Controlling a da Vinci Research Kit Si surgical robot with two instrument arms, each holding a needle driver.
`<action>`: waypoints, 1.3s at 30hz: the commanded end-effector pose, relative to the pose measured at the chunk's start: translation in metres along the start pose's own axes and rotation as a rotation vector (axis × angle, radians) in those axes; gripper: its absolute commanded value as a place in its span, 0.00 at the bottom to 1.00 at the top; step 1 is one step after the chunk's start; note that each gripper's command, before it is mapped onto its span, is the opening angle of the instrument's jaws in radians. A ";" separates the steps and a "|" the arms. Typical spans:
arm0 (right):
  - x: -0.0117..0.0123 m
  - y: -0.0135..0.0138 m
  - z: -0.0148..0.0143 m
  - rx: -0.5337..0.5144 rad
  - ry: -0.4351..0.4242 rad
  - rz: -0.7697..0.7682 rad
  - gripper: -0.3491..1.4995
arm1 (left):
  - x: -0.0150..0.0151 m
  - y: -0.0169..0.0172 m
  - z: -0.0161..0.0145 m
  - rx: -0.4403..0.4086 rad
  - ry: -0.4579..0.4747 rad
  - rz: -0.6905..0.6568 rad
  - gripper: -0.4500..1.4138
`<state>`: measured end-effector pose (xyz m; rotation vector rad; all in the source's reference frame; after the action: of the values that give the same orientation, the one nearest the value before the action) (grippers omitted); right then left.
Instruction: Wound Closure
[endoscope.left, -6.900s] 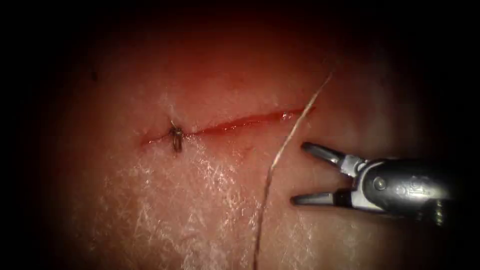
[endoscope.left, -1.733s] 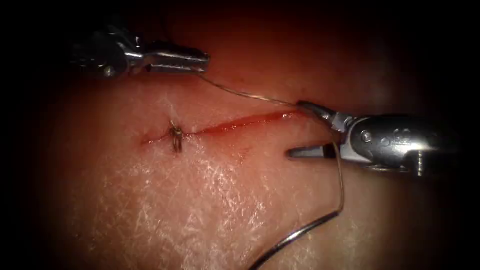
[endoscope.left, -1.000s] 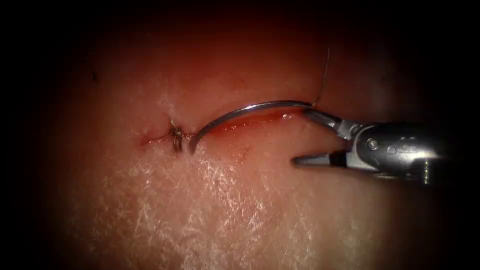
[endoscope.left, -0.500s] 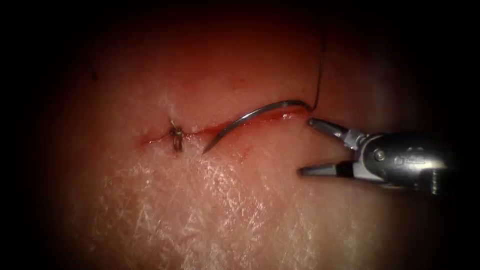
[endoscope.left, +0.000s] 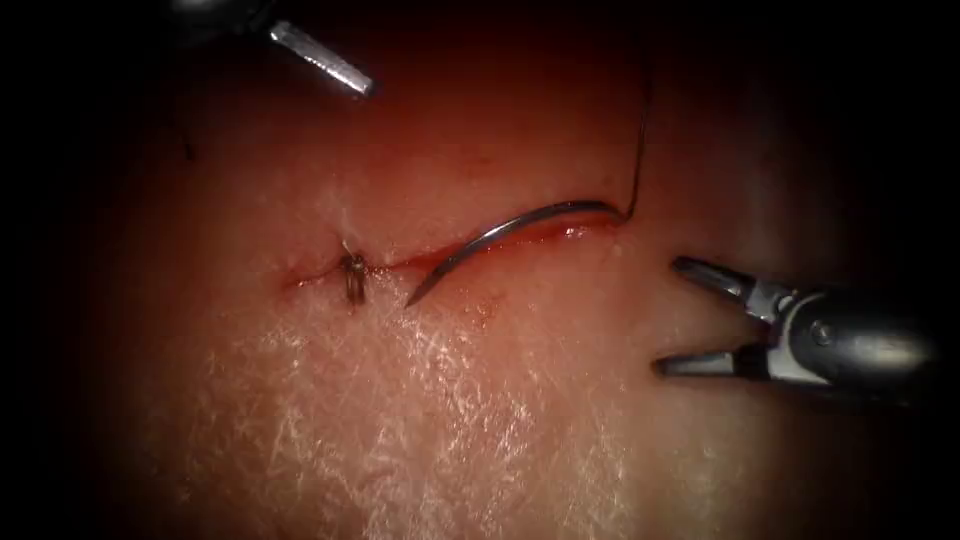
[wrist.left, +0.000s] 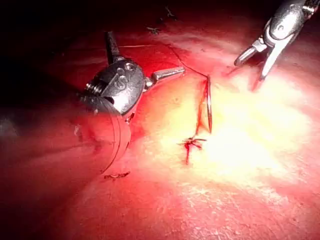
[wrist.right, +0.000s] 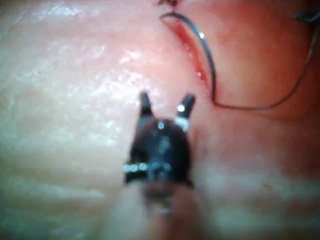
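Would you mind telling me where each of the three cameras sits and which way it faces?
Endoscope: above and in front of the cut; right tool open, left tool at the top.
Left wrist: along the left shaft at its open jaws.
Right wrist: along the right shaft at its open jaws.
All share the free needle lying along the cut, and its thread.

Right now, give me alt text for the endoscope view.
A curved needle lies free along the cut in the tissue, thread trailing upward from its right end. The right gripper is open and empty to the right; the left gripper enters above.
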<state>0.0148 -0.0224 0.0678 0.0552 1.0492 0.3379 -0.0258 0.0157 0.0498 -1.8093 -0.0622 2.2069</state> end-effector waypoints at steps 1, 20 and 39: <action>-0.0002 -0.0008 0.0009 0.002 0.002 0.002 0.76 | -0.0005 0.0009 0.0007 -0.019 0.011 -0.026 0.92; 0.0004 -0.0022 0.0007 -0.001 0.004 0.003 0.77 | -0.0066 0.0107 0.0055 0.136 -0.270 -0.250 0.82; 0.0009 -0.0028 0.0014 -0.008 0.001 0.006 0.77 | -0.0073 0.0128 0.0065 0.521 -0.571 -0.158 0.77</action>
<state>0.0164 -0.0241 0.0666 0.0480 1.0476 0.3473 -0.0329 0.0027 0.0548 -0.8335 0.2486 2.2785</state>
